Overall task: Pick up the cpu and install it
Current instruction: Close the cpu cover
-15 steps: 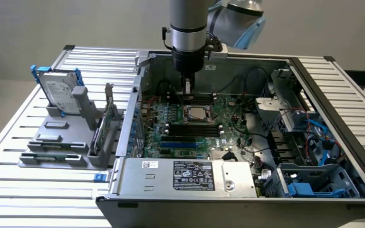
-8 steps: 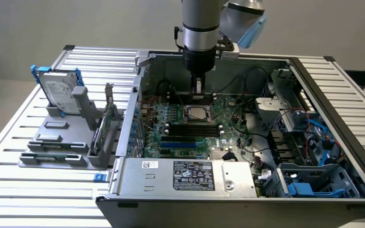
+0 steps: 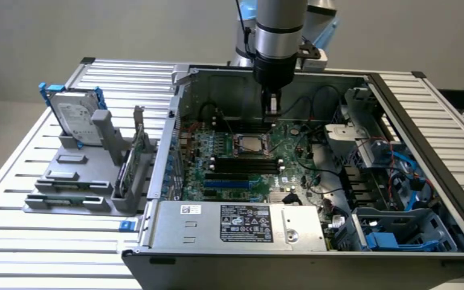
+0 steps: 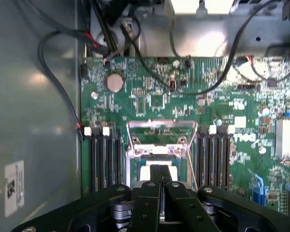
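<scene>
We see the jaws fully closed, holding nothing, hanging inside the case (image 3: 240, 232). The cpu (image 3: 253, 144) lies in the socket (image 3: 236, 147), just nearer than them.

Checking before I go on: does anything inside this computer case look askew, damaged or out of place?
Nothing looks damaged. The socket's metal frame stands flipped open, and the chip lies in the socket beneath the shut gripper.
</scene>
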### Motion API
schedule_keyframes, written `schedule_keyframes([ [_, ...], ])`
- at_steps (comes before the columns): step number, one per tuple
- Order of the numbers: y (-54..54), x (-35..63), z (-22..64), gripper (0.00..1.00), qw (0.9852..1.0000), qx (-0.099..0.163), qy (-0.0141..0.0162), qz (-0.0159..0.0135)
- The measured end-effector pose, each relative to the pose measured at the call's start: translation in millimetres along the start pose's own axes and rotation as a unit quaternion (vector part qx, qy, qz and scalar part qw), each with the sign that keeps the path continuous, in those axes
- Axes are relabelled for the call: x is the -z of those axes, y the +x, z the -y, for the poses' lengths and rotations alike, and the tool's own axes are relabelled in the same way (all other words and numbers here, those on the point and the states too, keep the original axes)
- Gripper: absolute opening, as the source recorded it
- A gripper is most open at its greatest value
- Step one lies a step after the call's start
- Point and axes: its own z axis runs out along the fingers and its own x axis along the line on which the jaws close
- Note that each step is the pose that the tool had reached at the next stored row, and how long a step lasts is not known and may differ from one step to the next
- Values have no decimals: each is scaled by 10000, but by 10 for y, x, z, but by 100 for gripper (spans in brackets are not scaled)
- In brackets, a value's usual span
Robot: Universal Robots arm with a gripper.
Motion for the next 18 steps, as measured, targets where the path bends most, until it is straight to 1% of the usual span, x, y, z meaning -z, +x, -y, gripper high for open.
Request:
schedule_keyframes([
  [6, -5, 107, -278, 11, 10000, 0, 0, -7],
  [12, -25, 106, -544, 11, 10000, 1, 0, -7],
  [13, -28, 104, -575, 11, 10000, 2, 1, -7],
  [15, -29, 72, -601, 11, 10000, 2, 0, -7],
  [18, -30, 17, -601, 11, 10000, 2, 0, -8],
])
